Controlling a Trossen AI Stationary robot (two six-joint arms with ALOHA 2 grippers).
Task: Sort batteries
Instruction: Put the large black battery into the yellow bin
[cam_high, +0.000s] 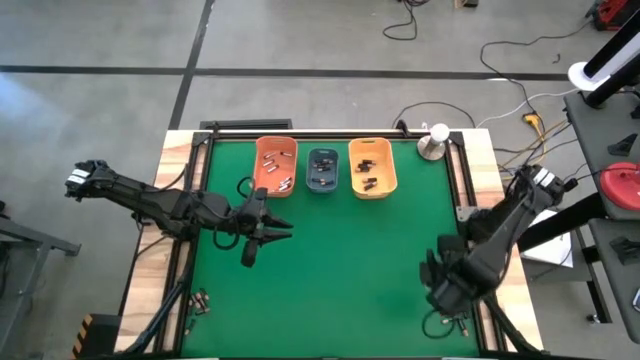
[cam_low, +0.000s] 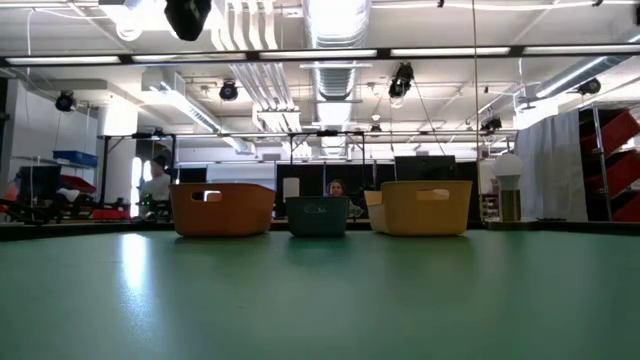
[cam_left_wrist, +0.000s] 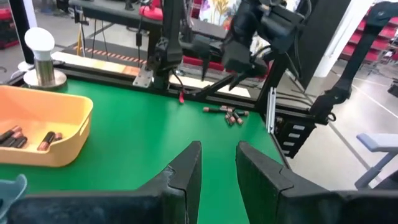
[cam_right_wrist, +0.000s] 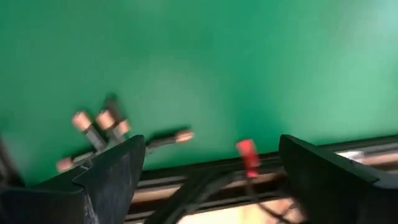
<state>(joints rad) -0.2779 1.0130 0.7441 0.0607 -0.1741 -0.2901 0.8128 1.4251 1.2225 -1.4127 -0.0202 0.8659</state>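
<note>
From above, three bins sit in a row at the far edge of the green mat (cam_high: 330, 260): the orange bin (cam_high: 275, 166), the blue-grey bin (cam_high: 323, 170) and the yellow-orange bin (cam_high: 372, 167), each already holding a few batteries, so the sorting looks well under way. Leftovers remain: a small cluster of loose batteries (cam_high: 200, 299) at the near left edge and another by the near right corner. The left gripper (cam_high: 268, 229) hovers over the mat just in front of the orange bin, fingers spread and empty; the right gripper (cam_high: 441, 290) hangs low over the near right corner. The table-level view shows only the three bins lined up, no gripper in sight. The left wrist view looks past its parted fingers (cam_left_wrist: 186, 171) across the mat to the right-corner batteries (cam_left_wrist: 229, 114), well apart from them, with the yellow-orange bin beside. The right wrist view has its fingers (cam_right_wrist: 115, 174) wide apart, nothing between them, and the stray batteries (cam_right_wrist: 99, 127) lying on the mat just beyond its fingertips, not yet touched.
</note>
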